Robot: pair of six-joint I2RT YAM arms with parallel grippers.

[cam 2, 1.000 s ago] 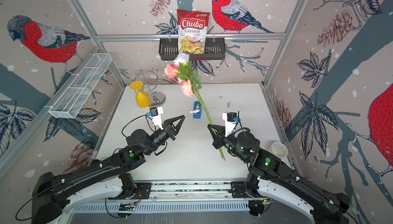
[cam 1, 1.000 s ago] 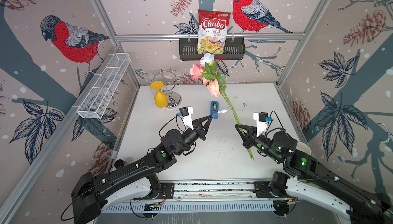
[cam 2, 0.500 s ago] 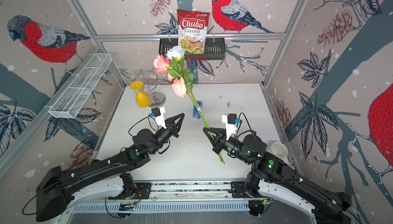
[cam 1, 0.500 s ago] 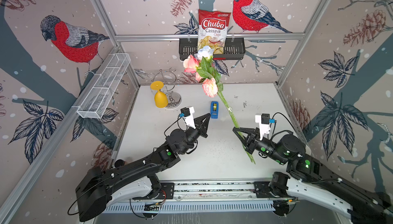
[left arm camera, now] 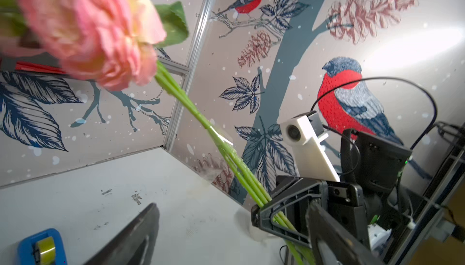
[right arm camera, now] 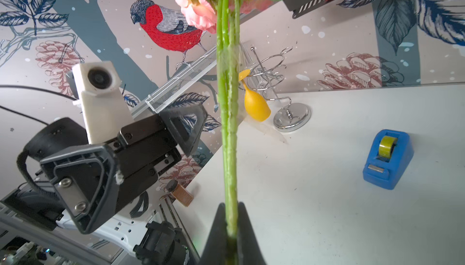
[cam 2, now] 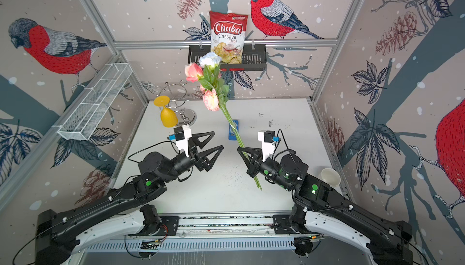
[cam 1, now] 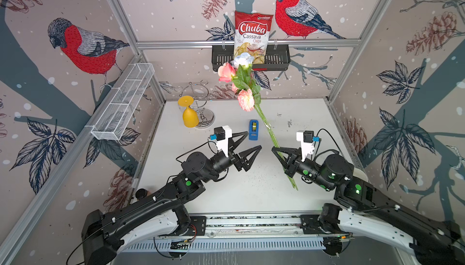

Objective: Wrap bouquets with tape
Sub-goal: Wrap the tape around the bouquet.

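So the right gripper [cam 1: 276,150] is clamped shut on the bouquet [cam 1: 247,92], pinching the stems [right arm camera: 229,130] low down. The long axis tilts up and away from it, blooms toward the back wall. A bit of clear tape seems to be stuck around the stems already. The left gripper [cam 1: 247,141] has its jaws spread wide with nothing in them, just beside the stems. The blue tape dispenser [cam 1: 253,129] sits on the table [cam 1: 226,190] right past the left gripper's tips, so I'd say the left arm is the nearer one for grabbing more tape.

Pink-and-white bouquet [cam 1: 241,82] with green stems; blue tape dispenser [cam 1: 253,129]; yellow goblet [cam 1: 189,114].
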